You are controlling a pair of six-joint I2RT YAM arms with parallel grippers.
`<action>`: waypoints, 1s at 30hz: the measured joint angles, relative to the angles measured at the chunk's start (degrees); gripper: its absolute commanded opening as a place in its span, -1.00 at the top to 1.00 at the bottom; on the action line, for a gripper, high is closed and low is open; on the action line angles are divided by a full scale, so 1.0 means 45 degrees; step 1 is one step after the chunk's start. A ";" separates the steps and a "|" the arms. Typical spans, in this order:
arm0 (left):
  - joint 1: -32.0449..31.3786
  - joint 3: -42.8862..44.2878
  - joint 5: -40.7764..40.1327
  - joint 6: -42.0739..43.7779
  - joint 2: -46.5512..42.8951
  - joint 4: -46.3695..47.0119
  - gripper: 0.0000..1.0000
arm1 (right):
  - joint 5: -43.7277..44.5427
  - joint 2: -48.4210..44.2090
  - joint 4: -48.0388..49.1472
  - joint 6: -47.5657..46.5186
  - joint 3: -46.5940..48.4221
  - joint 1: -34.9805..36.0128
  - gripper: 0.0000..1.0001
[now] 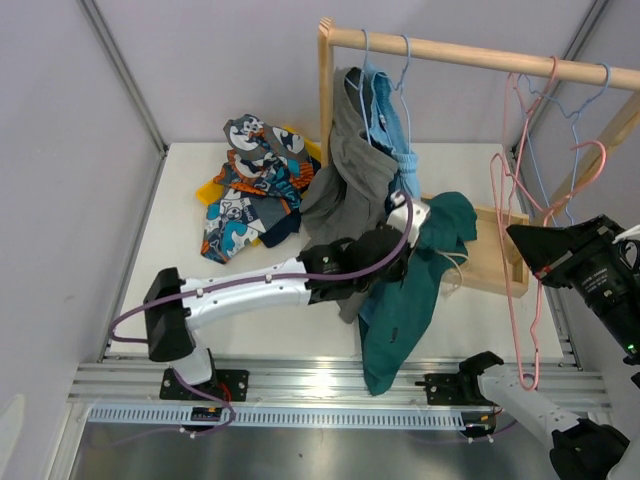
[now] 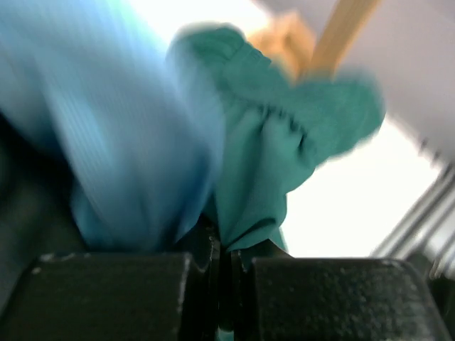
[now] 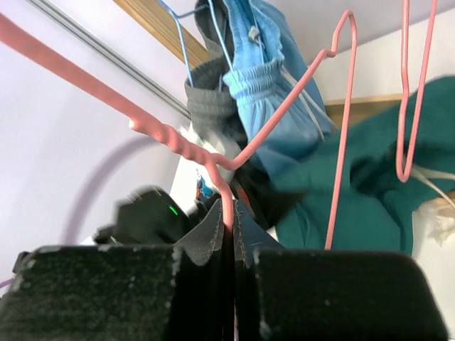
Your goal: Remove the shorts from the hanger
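Observation:
The dark teal-green shorts point(image 1: 400, 310) hang free of the pink hanger point(image 1: 512, 300), drooping over the table's front edge. My left gripper point(image 1: 408, 240) is shut on their bunched fabric point(image 2: 263, 163), with blurred light blue cloth point(image 2: 135, 142) pressed against its left side. My right gripper point(image 1: 514, 236) is shut on the pink hanger's wire point(image 3: 229, 206) below its twisted neck. Grey shorts point(image 1: 350, 160) and light blue shorts point(image 1: 397, 135) with a white drawstring still hang on blue hangers point(image 1: 385, 70) from the rod; both also show in the right wrist view, grey shorts point(image 3: 210, 106), light blue shorts point(image 3: 277, 92).
The wooden rack has a rod point(image 1: 470, 55), a post point(image 1: 325, 95) and a base point(image 1: 495, 262). Empty blue and pink hangers point(image 1: 585, 150) dangle at the rod's right end. Cartoon-print shorts point(image 1: 250, 185) lie piled on a yellow tray point(image 1: 207, 192) at the back left.

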 measured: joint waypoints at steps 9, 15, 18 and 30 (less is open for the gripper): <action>-0.3546 -0.6203 -0.0593 -0.1705 -0.4333 -0.0709 1.00 | 0.0102 0.2681 0.0933 -0.0661 0.1496 0.0000 1.00; -0.7932 -0.6290 -0.2535 -0.3449 -0.7106 -0.1773 1.00 | 0.0432 0.5965 0.2302 -0.1685 0.2837 -0.0481 1.00; -0.9194 -0.6300 -0.3536 -0.4362 -0.7946 -0.2671 1.00 | 0.0189 0.7315 0.2914 -0.1933 0.3206 -0.1384 1.00; -0.9394 -0.5707 -0.6125 -0.6936 -0.8573 -0.7203 1.00 | -0.1773 0.7868 0.5270 -0.2021 0.1161 -0.4138 1.00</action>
